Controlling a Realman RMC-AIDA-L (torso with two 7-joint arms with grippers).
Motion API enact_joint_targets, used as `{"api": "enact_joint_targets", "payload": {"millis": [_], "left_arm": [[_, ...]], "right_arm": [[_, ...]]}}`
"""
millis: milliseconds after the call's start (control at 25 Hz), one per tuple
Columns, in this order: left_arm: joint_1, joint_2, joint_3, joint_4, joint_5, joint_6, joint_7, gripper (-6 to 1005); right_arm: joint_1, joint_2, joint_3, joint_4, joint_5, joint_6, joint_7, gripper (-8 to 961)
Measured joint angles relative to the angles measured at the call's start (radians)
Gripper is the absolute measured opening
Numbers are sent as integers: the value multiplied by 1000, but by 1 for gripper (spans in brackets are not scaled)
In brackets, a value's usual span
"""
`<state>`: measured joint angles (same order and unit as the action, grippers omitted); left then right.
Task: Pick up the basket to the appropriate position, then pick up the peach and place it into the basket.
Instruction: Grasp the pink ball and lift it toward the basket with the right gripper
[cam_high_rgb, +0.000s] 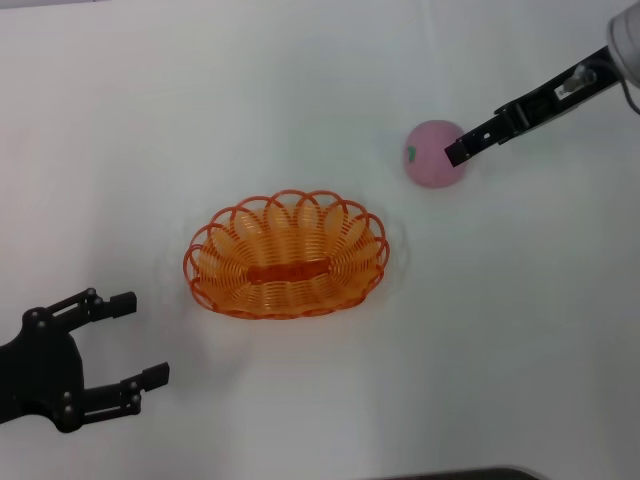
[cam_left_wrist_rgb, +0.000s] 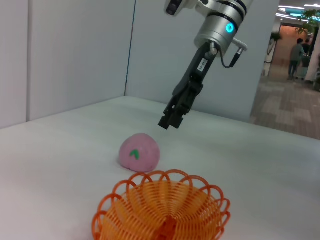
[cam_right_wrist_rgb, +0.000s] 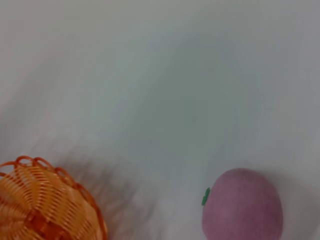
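Observation:
The orange wire basket (cam_high_rgb: 287, 255) stands upright in the middle of the white table. It also shows in the left wrist view (cam_left_wrist_rgb: 162, 210) and the right wrist view (cam_right_wrist_rgb: 45, 205). The pink peach (cam_high_rgb: 432, 155) lies on the table to the basket's far right, its green mark facing the basket; it shows too in the wrist views (cam_left_wrist_rgb: 139, 152) (cam_right_wrist_rgb: 242, 207). My right gripper (cam_high_rgb: 458, 152) hangs a little above the peach's right side, apart from it (cam_left_wrist_rgb: 169, 121). My left gripper (cam_high_rgb: 142, 338) is open and empty, low at the near left of the basket.
The white table (cam_high_rgb: 320, 80) is bare around the two things. Grey wall panels (cam_left_wrist_rgb: 75, 55) stand behind the table's far edge. A dark edge (cam_high_rgb: 450, 473) shows at the near side of the table.

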<state>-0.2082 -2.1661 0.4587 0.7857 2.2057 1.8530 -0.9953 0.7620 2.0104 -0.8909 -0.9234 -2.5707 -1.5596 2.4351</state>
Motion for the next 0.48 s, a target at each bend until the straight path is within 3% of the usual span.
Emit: {"api": "enact_joint_targets", "payload": {"millis": [480], "left_arm": [[-3,-1,1,-8,46,1,2,859]], "right_arm": [[29,62,-44,0,-110,106,4,931]]}}
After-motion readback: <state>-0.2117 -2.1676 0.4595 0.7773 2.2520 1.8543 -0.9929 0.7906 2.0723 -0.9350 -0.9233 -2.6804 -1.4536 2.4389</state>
